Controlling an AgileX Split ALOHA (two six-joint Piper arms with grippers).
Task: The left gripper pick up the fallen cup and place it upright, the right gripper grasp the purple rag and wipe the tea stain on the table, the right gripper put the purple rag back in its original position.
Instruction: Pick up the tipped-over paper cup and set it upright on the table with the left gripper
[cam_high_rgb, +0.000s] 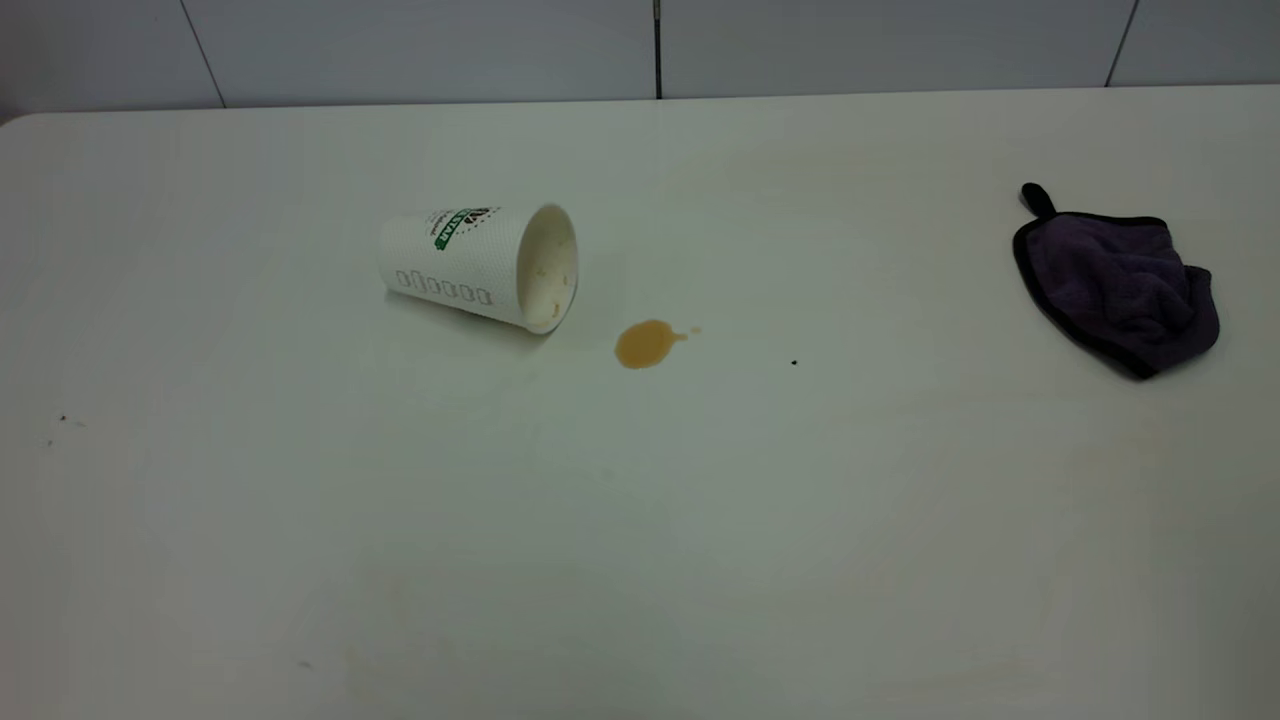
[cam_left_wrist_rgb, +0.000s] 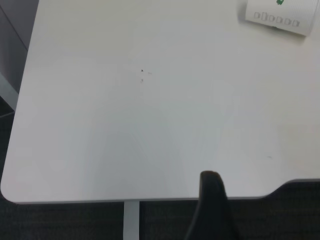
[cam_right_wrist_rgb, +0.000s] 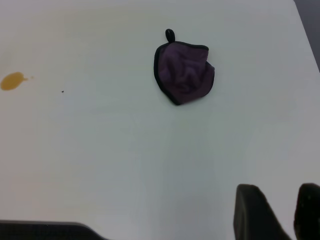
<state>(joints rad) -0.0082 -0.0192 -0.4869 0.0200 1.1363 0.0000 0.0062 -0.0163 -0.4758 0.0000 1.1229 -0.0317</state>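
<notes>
Exterior: the cup (cam_high_rgb: 480, 265) lies on its side on the table (cam_high_rgb: 640, 520), mouth toward the tea stain (cam_high_rgb: 648, 343), logo side up, cream inside visible. The stain is a small amber puddle just beside the cup's rim, not touching it, with a tiny droplet on its far side from the cup. A dark speck (cam_high_rgb: 794, 362) sits a little past the stain, away from the cup. The purple rag (cam_high_rgb: 1118, 285) is crumpled, black-edged, with its hanging loop pointing toward the wall; well apart from the stain, on the side opposite the cup. Neither arm shows in this view.

Left wrist: the cup (cam_left_wrist_rgb: 279, 15) is only partly in frame, still on its side, grey lettering row visible, far from the left gripper (cam_left_wrist_rgb: 212, 207). Just one dark fingertip of that gripper shows, over the table edge (cam_left_wrist_rgb: 100, 200). Can't tell whether it is spread or closed; nothing visible in it. A few small specks (cam_left_wrist_rgb: 142, 75) lie on the table to the left of both the fingertip and the cup.

Right wrist: the rag (cam_right_wrist_rgb: 184, 72) lies flat on the table, loop away from the camera. The stain (cam_right_wrist_rgb: 12, 80) is well off to one side of the rag, with the speck (cam_right_wrist_rgb: 62, 91) between them. The right gripper (cam_right_wrist_rgb: 282, 210) shows two dark fingers (cam_right_wrist_rgb: 252, 212) with a clear gap between them, so it is parted and empty, near the table edge, far short of the rag.
</notes>
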